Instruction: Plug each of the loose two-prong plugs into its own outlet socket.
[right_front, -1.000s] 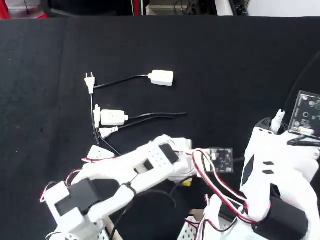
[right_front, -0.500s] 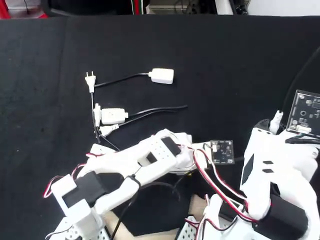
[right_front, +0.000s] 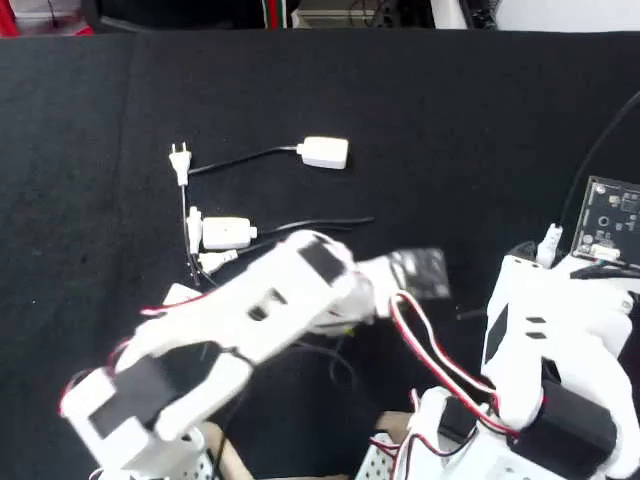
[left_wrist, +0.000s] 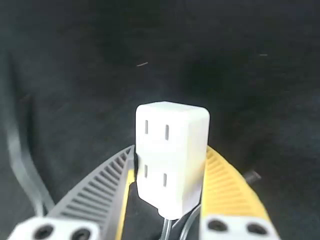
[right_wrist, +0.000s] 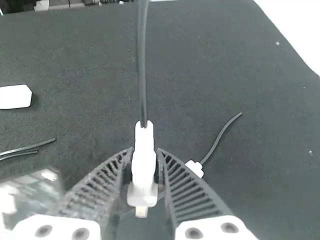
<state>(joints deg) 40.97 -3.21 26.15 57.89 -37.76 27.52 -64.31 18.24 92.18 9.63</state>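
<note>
My left gripper (left_wrist: 171, 155) is shut on a white outlet socket block (left_wrist: 171, 150), whose two pairs of slots face the camera. The right gripper (right_wrist: 145, 152) is shut on a white two-prong plug (right_wrist: 143, 165); its black cord runs straight up and away. In the high view the left arm (right_front: 270, 300) lies across the front middle and the right arm (right_front: 545, 330) stands at the front right. On the black table lie a socket (right_front: 323, 152) with its plug (right_front: 179, 160) on a cord, and a second socket (right_front: 227, 233) beside two plugs (right_front: 194, 229) (right_front: 212, 263).
The black cloth (right_front: 450, 120) covers the table, open at the back and right. Loose black cable ends (right_front: 340, 224) lie near the middle. A small white connector (right_wrist: 194, 168) on a thin cord rests close to my right gripper. A circuit board (right_front: 610, 222) sits at the right edge.
The left arm has swung up and toward the back left, its wrist board shifting with it. The right arm has hardly moved. The sockets and plugs on the table stayed put.
</note>
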